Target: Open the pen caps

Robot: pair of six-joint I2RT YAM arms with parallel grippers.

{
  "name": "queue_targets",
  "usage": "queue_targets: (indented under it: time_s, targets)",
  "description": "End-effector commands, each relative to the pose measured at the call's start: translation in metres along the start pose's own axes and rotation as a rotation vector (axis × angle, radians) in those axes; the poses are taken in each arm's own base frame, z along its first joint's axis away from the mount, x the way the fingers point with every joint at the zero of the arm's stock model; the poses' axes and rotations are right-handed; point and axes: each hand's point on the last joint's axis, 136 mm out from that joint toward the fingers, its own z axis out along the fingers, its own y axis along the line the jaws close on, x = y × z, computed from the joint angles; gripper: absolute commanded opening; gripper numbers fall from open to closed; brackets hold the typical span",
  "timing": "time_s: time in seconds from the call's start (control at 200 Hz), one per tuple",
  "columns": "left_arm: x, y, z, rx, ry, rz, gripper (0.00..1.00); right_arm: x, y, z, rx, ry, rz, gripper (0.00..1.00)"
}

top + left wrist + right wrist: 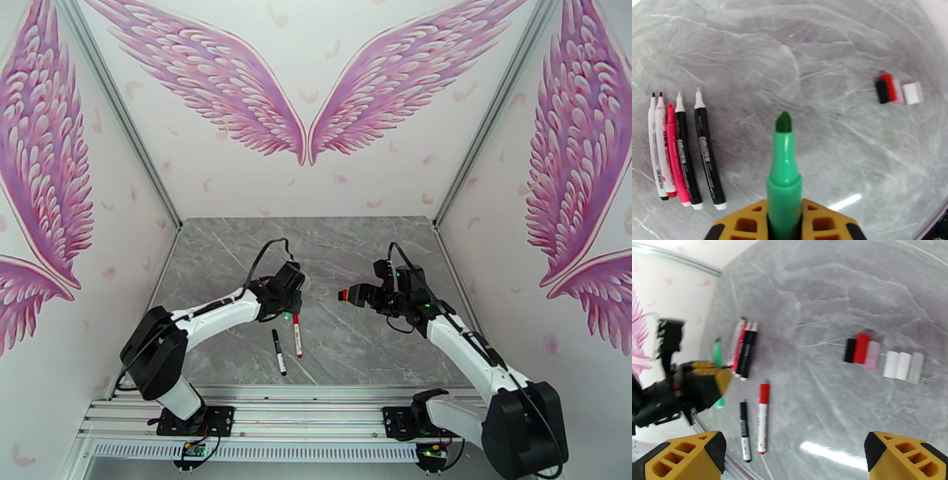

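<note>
My left gripper [784, 211] is shut on an uncapped green pen [784, 169], tip pointing away above the table; from above that gripper [286, 306] hangs left of centre. My right gripper [794, 455] stands open and holds nothing, its fingers [904, 455] wide apart above the table. Loose pen caps lie in a row: black [849, 350], red [861, 348], pale pink [871, 355], then white ones [892, 364]. Two pens lie capped: a red-capped one [762, 417] and a black-capped one [745, 431].
Several uncapped pens [683, 150] lie side by side on the grey marble table [332, 245], left of my left gripper. The cap row [890, 90] sits to its right. White walls with pink wings close in the table.
</note>
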Motion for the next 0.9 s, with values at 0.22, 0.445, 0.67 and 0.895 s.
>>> queue_targets:
  time_s: [0.22,0.445,0.67,0.895]
  targets:
    - [-0.001,0.027,0.033,-0.245,0.086,-0.005,0.05,-0.001,0.039,-0.007,-0.142,-0.048,-0.013,0.99]
    - [0.002,0.046,0.049,-0.328,0.104,-0.040,0.06,0.002,0.027,0.002,-0.138,-0.071,0.062,0.99]
    - [0.008,0.054,0.059,-0.348,0.124,-0.035,0.11,0.010,0.024,0.007,-0.138,-0.023,0.089,0.99]
    - [0.011,0.060,0.067,-0.376,0.134,-0.026,0.17,0.012,0.024,0.007,-0.137,-0.016,0.096,0.99]
